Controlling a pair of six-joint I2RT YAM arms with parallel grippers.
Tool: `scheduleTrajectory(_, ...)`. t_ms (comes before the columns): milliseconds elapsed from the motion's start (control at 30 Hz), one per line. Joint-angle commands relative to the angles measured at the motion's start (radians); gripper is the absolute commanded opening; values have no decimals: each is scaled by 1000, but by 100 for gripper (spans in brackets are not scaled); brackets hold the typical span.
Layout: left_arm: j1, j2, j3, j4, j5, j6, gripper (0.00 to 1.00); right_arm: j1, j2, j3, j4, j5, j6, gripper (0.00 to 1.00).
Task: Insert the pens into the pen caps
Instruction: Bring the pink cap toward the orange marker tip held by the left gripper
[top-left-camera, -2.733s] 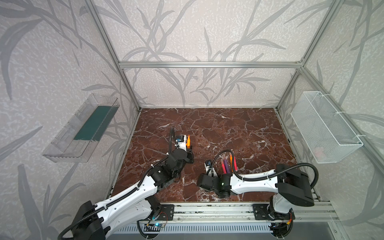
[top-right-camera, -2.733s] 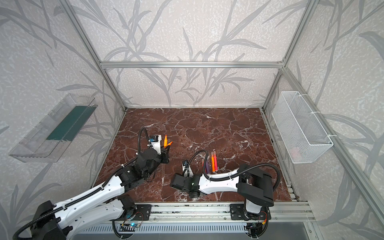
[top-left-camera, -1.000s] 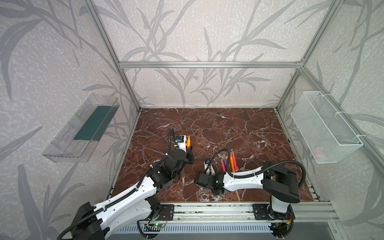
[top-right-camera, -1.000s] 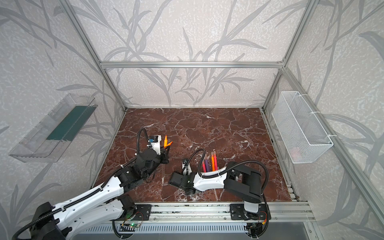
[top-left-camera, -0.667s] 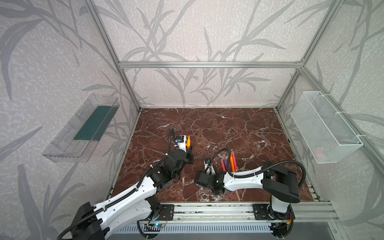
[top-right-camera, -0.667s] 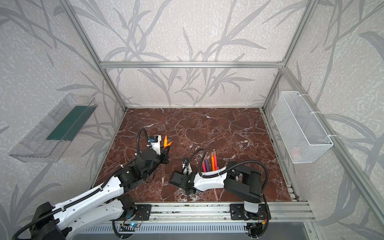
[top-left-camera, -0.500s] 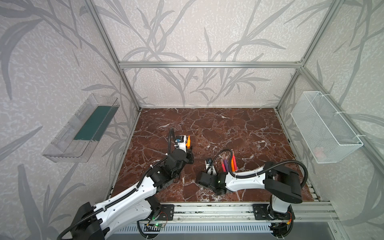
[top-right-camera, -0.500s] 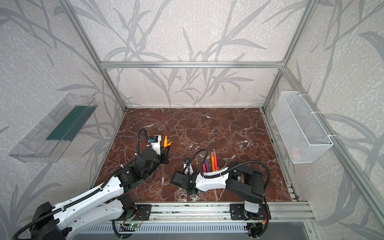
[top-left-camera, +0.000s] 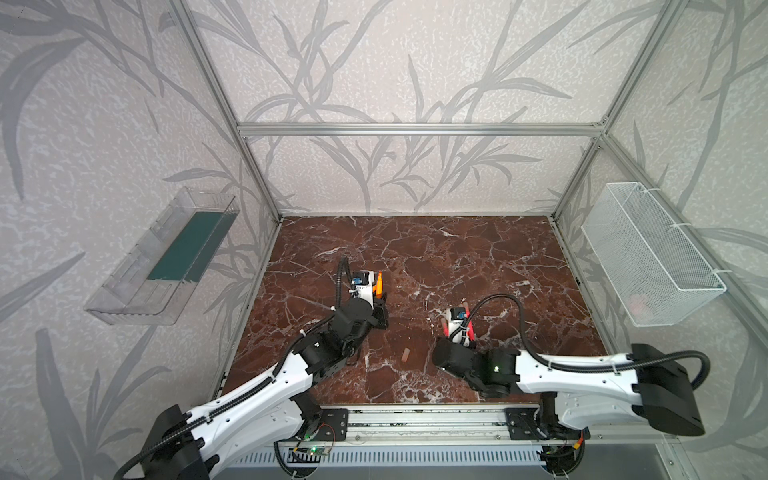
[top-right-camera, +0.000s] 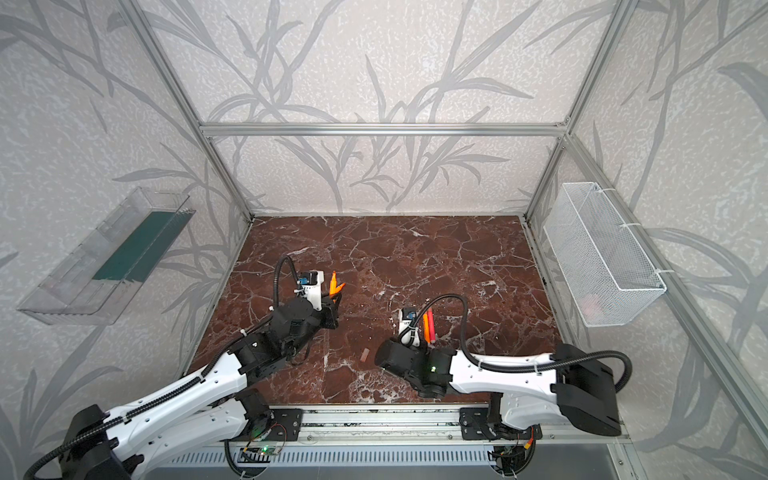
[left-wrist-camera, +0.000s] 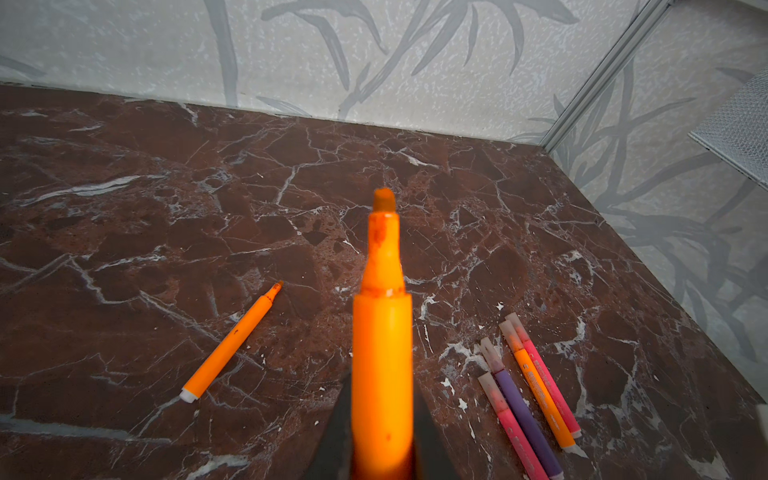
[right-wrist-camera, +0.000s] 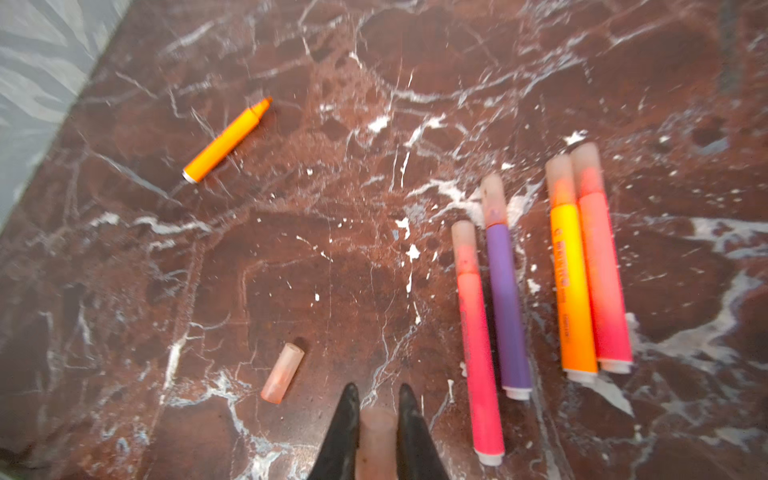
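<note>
My left claw (left-wrist-camera: 382, 388) tight around an uncapped orange pen (left-wrist-camera: 382, 324), my right claw (right-wrist-camera: 378, 397) tight around a cap (right-wrist-camera: 377, 440).

We grip an orange pen (left-wrist-camera: 382, 332) and one cap (right-wrist-camera: 376, 440); four capped pens (right-wrist-camera: 505, 299) lie together, a second orange pen (right-wrist-camera: 226, 141) and spare cap (right-wrist-camera: 282, 373) apart.

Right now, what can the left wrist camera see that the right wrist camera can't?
Only the left wrist camera: the uncapped orange marker pen clamped in the left hand, plus a corner of the white wire-mesh basket.
Only the right wrist camera: the stubby pinkish see-through cap pinched in the right hand, and another loose cap lying on the table.
Both: the brown marble tabletop, a second uncapped orange pen lying alone, and four capped pens side by side: two pink, one purple, one orange.
</note>
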Motion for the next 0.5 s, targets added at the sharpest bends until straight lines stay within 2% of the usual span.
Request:
scheduleTrajectory(0,4,-8,58,-104,75,-140,0,-5,-135,-43,-17,112,-1,13)
scheduleTrajectory(33,4,-13,69,-133,116,-201,0,-5,-190,-57,-17,127,-3,13)
scheduleTrajectory(133,0,-23,60,-105,321,-270,0,-6,-338,-107,-12,163,-11,13)
scheduleTrajectory(233,-26,-1,-36,45,447,-322,0,-7,-464,-149,17,180,-39,12)
scheduleTrajectory(300,-79,23,-63,81,446,-304,0,-8,-531,-159,15,180,-54,12)
scheduleTrajectory(400,-206,50,-59,87,358,-249,0,-7,-619,-182,22,175,-61,11)
scheduleTrajectory(467,-268,61,-59,120,345,-227,0,-7,-675,-217,64,168,-65,11)
